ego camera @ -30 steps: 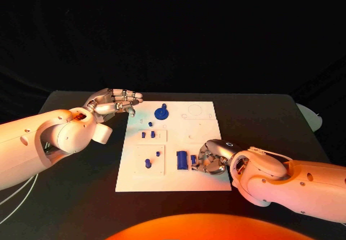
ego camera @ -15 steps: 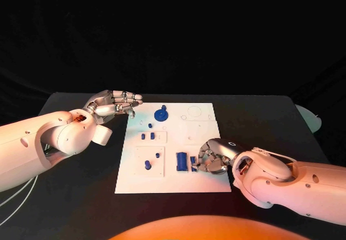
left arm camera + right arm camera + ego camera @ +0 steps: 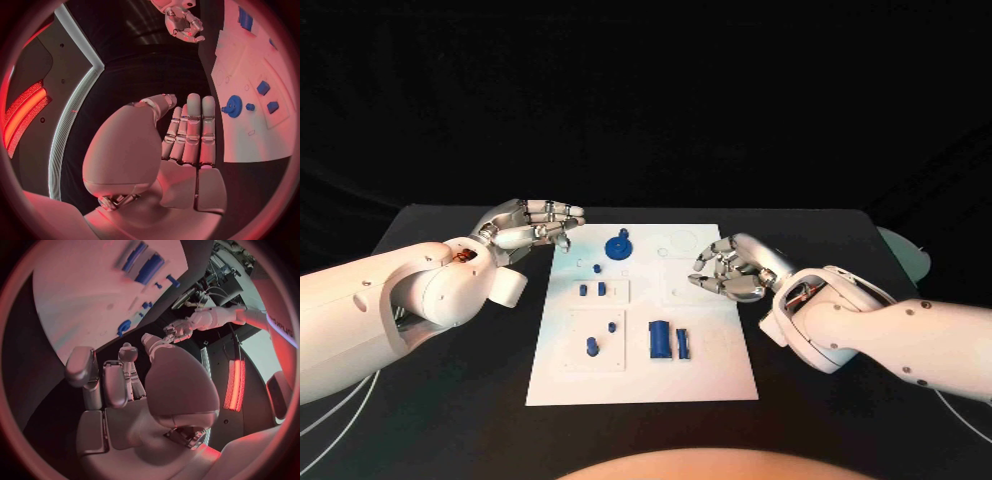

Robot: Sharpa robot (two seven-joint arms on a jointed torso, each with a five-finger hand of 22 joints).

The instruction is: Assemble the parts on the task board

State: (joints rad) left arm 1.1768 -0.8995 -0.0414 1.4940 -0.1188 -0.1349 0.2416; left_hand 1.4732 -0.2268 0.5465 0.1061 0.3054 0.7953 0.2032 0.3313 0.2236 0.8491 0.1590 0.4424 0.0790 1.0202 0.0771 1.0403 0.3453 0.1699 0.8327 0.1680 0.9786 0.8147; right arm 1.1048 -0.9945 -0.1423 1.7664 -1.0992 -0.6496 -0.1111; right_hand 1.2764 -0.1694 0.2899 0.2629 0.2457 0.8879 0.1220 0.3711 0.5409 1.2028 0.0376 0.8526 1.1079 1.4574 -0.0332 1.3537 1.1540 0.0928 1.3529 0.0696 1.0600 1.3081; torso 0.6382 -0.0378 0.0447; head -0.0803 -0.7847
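The white task board (image 3: pixel 708 355) lies in the middle of the black table. On it are a blue gear (image 3: pixel 620 245), small blue pegs (image 3: pixel 589 290), and a wide blue block (image 3: pixel 661 341) with a slim one (image 3: pixel 684 342) beside it. My right hand (image 3: pixel 728 268) hovers over the board's right middle, fingers loosely curled and holding nothing. My left hand (image 3: pixel 531 222) hangs at the board's far left corner, also holding nothing. The left wrist view shows its fingers (image 3: pixel 187 130) side by side, with the gear (image 3: pixel 234 106) beyond. In the right wrist view the blocks (image 3: pixel 150 267) lie far off.
More small blue pegs (image 3: pixel 593 346) stand in the board's near-left plate. A pale round object (image 3: pixel 913 255) sits at the table's right edge. Bare black table (image 3: pixel 459 400) lies on both sides of the board.
My right hand has lifted from beside the two blue blocks and moved to the board's right middle; both blocks stay in place. The camera view has shifted. The left hand holds still.
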